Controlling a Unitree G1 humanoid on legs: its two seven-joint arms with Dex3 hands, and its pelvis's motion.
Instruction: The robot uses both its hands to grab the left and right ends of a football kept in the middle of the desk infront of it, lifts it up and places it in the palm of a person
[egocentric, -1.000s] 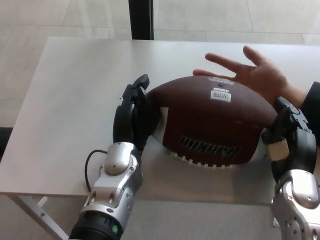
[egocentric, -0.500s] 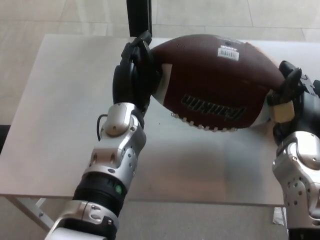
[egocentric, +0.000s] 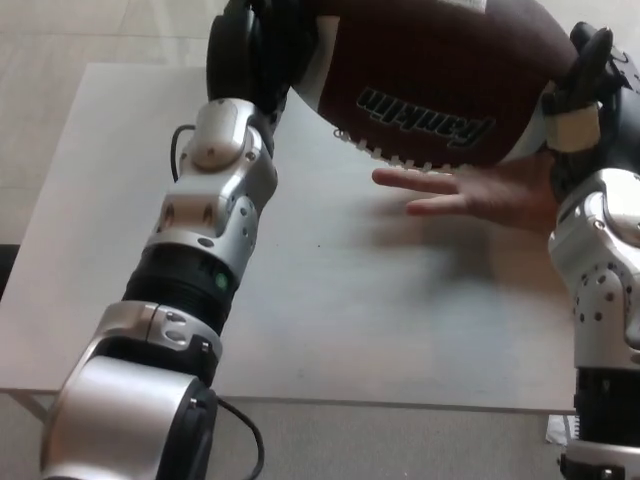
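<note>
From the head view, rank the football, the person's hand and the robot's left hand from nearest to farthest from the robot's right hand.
1. The football: its end is gripped by the right hand.
2. The person's hand: just below, palm up under the ball.
3. The left hand: across the ball, gripping its other end.

The robot's left arm reaches up from the lower left, its silver forearm and dark wrist band rising steeply. The black three-fingered left hand (egocentric: 250, 50) presses against one end of the brown leather football (egocentric: 430, 75). The black right hand (egocentric: 590, 85) clamps the opposite end, above a silver forearm near the right edge; its fingers are partly cropped and probably curl around the tip.
</note>
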